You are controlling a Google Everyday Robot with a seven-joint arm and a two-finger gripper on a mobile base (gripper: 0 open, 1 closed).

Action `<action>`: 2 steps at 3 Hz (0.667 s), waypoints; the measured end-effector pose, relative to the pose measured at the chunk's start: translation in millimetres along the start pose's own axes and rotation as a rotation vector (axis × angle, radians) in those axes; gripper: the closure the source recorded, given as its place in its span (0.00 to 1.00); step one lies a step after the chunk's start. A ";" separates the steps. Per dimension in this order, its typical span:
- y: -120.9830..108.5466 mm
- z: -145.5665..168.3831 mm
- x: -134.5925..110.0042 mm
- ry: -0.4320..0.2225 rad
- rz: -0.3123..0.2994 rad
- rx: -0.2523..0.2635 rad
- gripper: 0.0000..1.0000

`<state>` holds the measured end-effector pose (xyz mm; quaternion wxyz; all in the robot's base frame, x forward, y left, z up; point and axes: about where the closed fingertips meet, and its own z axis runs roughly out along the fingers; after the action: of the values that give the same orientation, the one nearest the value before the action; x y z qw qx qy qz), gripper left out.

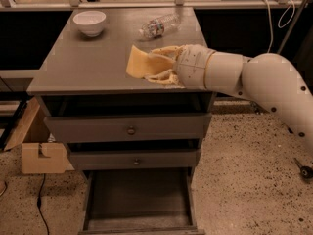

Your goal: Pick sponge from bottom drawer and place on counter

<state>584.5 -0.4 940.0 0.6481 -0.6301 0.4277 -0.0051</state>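
My gripper (pixel 155 65) reaches in from the right on a white arm and is shut on the sponge (pixel 138 62), a pale yellow-tan curled foam slab. It holds the sponge over the front right part of the grey counter (pixel 78 62); I cannot tell if it touches the surface. The bottom drawer (pixel 139 199) stands pulled open below, its dark grey floor bare.
A white bowl (pixel 89 22) sits at the counter's back left. A clear plastic bottle (pixel 159 25) lies on its side at the back middle. Two closed drawers with round knobs (pixel 130 130) are above the open one. A cardboard box (pixel 36 151) stands on the floor at left.
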 end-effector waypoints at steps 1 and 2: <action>0.0 0.0 0.0 0.000 0.000 0.000 1.00; -12.1 14.8 14.3 0.026 0.026 0.032 1.00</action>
<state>608.3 1.3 939.7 0.6526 -0.6138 0.4441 -0.0119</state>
